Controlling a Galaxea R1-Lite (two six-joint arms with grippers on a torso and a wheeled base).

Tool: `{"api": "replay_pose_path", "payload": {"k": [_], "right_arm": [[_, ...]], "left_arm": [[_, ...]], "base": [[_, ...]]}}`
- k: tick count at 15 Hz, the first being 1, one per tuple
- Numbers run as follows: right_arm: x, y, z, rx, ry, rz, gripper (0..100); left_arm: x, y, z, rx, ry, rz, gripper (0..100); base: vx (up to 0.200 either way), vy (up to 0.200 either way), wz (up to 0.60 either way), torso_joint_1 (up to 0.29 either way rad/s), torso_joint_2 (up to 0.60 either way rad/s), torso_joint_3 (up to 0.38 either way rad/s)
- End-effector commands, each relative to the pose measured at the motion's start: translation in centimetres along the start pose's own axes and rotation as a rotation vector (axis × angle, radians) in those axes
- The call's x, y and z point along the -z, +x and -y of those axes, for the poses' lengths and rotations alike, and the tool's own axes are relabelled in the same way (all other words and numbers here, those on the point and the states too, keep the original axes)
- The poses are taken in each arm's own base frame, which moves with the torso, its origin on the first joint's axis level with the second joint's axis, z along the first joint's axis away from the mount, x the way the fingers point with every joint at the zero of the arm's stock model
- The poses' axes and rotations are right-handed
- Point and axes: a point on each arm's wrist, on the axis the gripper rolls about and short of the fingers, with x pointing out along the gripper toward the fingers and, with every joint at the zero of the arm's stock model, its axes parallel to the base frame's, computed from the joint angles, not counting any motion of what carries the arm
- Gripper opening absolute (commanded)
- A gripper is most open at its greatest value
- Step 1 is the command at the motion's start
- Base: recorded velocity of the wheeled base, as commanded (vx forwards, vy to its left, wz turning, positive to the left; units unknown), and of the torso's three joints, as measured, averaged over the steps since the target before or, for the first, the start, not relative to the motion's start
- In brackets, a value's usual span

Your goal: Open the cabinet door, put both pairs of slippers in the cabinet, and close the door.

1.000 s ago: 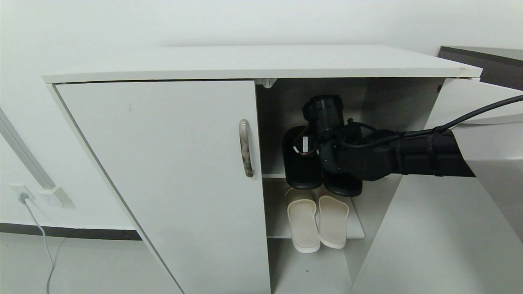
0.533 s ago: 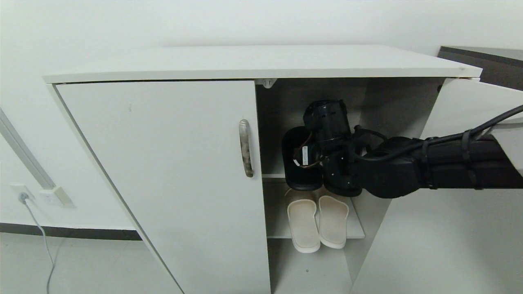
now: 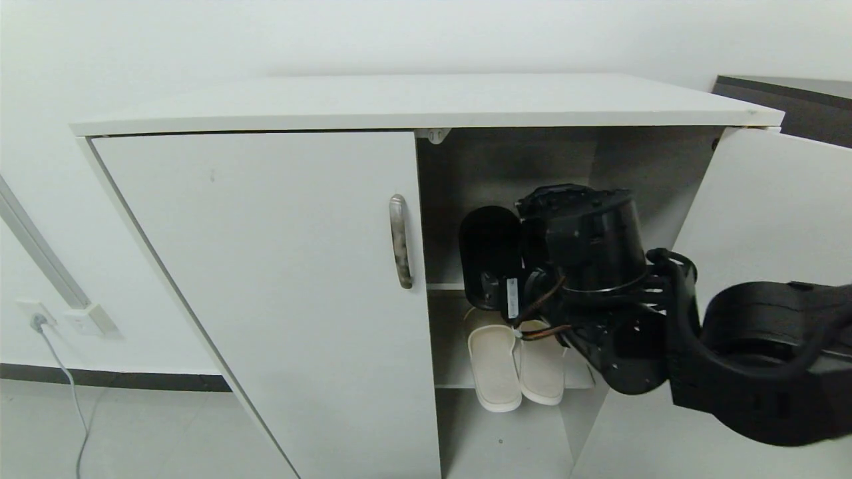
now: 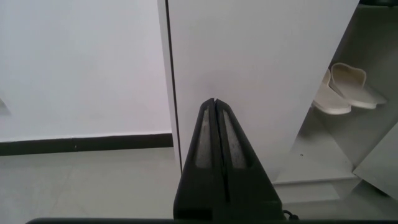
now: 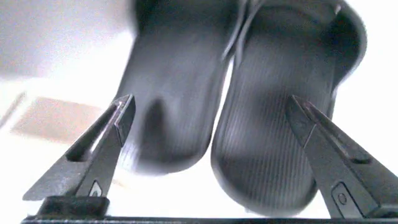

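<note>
The white cabinet [image 3: 426,100] has its right door [image 3: 765,219] swung open and its left door [image 3: 266,279] closed. A pair of black slippers [image 3: 489,256] lies on the upper shelf, partly hidden by my right arm's wrist [image 3: 592,266]. A pair of white slippers [image 3: 516,362] sits on the shelf below, heels over its front edge. My right gripper [image 5: 211,109] is open in front of the black slippers [image 5: 273,112], holding nothing. My left gripper [image 4: 214,102] is shut and empty, low before the closed door, with the white slippers [image 4: 345,90] off to one side.
The closed left door carries a metal handle [image 3: 399,241] near the opening. A wall socket with a hanging cable [image 3: 36,319] is low on the left wall. The open right door stands close beside my right arm.
My right arm has drawn back out of the cabinet, toward the camera. The black slippers stay on the upper shelf.
</note>
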Motion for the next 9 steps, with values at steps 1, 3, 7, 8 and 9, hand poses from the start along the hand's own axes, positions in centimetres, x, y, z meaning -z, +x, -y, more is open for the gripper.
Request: {"api": "replay_pose_path", "payload": {"k": [1, 3, 7, 8, 9], "right_arm": [[-0.2, -3.0, 1.3, -0.077, 0.025, 0.031, 0], [0.2, -3.1, 1.4, -0.092, 0.031, 0.034, 0], [1.7, -2.2, 1.0, -0.081, 0.005, -0.001, 0], [2.0, -2.0, 0.9, -0.080, 0.003, -0.006, 0], [2.4, -1.8, 0.8, -0.080, -0.002, -0.006, 0]], "left_arm": [[0.0, 0.0, 0.0, 0.000, 0.000, 0.000, 0], [0.0, 0.0, 0.0, 0.000, -0.001, 0.000, 0], [0.0, 0.0, 0.0, -0.001, -0.001, 0.000, 0], [0.0, 0.0, 0.0, -0.001, -0.001, -0.001, 0], [0.0, 0.0, 0.0, -0.001, -0.003, -0.001, 0]], "base": [[0.000, 0.000, 0.00, 0.000, 0.00, 0.000], [0.000, 0.000, 0.00, 0.000, 0.00, 0.000], [0.000, 0.000, 0.00, 0.000, 0.00, 0.000], [0.000, 0.000, 0.00, 0.000, 0.00, 0.000], [0.000, 0.000, 0.00, 0.000, 0.00, 0.000]]}}
